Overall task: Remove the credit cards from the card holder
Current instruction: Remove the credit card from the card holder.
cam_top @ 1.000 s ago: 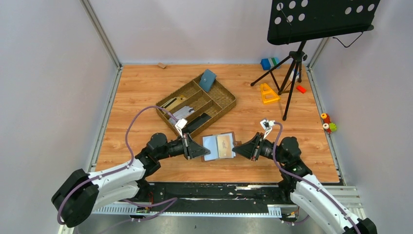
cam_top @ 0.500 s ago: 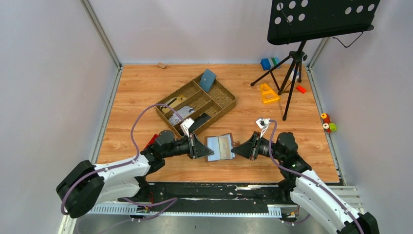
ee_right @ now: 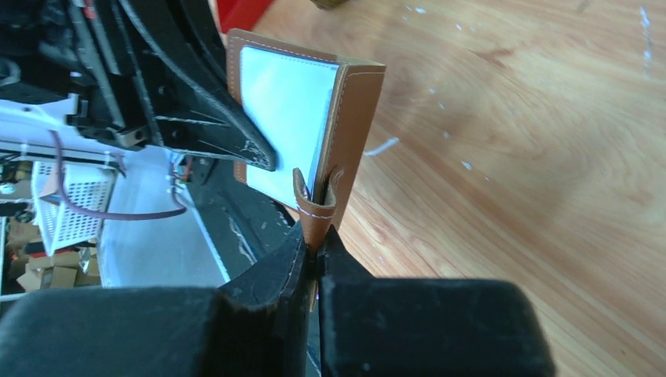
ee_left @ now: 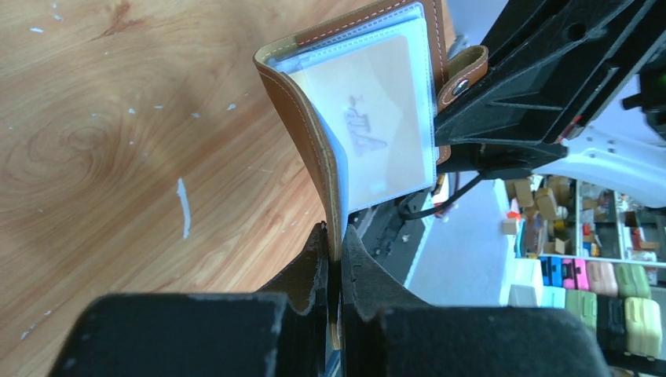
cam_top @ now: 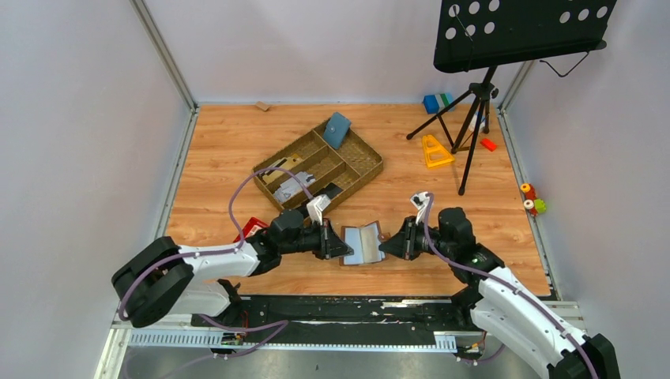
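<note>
Card holder [cam_top: 362,244] held half-open between the arms, over the bench [cam_top: 229,142] near its front edge. Left pincer [cam_top: 340,250] clamped on the left cover, right pincer [cam_top: 385,248] clamped on the closing tab [ee_right: 316,214]. Card [ee_left: 381,129] sits in its sleeve. Risk: the thin tab grip slips and the holder flops shut or drops.

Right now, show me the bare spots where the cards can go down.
Free: the wood left of the tray, up to the left wall; the strip between tray and music stand. Crowded: front centre, where the left gripper and right gripper pinch the card holder.
</note>
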Tool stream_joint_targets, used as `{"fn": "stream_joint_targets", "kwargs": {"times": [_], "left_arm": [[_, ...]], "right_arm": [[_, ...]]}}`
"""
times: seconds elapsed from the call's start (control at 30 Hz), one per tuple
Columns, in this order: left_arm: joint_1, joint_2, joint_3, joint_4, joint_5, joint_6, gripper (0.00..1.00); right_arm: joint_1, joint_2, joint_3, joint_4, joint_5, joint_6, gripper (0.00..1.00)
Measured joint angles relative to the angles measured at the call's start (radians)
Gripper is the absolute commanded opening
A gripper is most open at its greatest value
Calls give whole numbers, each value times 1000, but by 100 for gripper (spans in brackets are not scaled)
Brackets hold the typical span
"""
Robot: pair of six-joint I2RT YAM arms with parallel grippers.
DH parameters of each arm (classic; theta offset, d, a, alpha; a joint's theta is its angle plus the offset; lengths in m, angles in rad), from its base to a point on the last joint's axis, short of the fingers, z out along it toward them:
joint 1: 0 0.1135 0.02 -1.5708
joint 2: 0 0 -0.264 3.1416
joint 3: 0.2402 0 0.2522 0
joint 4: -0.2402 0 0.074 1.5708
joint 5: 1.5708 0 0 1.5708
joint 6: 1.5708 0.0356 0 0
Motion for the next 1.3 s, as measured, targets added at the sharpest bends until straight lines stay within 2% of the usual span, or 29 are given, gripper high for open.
{"fn": "stream_joint_targets", "kwargs": {"times": [0.2, 0.27, 0.4, 0.47, 0.53, 0.8, 0.93, 1.13, 1.3], "left_arm": [[-29, 89, 51, -57, -39, 43, 0], [-40, 111, 71, -90, -55, 61, 0], [-46, 134, 96, -120, -85, 89, 0], [-47, 145, 106, -122, -91, 97, 0], [-49, 158, 114, -122, -95, 106, 0], [-55, 191, 115, -80, -79, 107, 0], [-55, 208, 115, -43, -60, 102, 0], [-55, 239, 115, -29, -61, 95, 0], [-55, 283, 129, -62, -69, 93, 0]], "right_arm": [[5, 100, 7, -46, 64, -31, 7], [5, 142, 7, -42, 71, -32, 15], [10, 179, 6, -38, 63, -31, 37], [12, 179, 6, -31, 58, -27, 44], [16, 179, 5, -14, 50, -24, 46], [23, 203, 2, 14, 41, -22, 46], [23, 220, -3, 19, 40, -20, 50], [24, 169, -6, 9, 42, -17, 45], [24, 112, -6, -13, 46, -24, 33]]}}
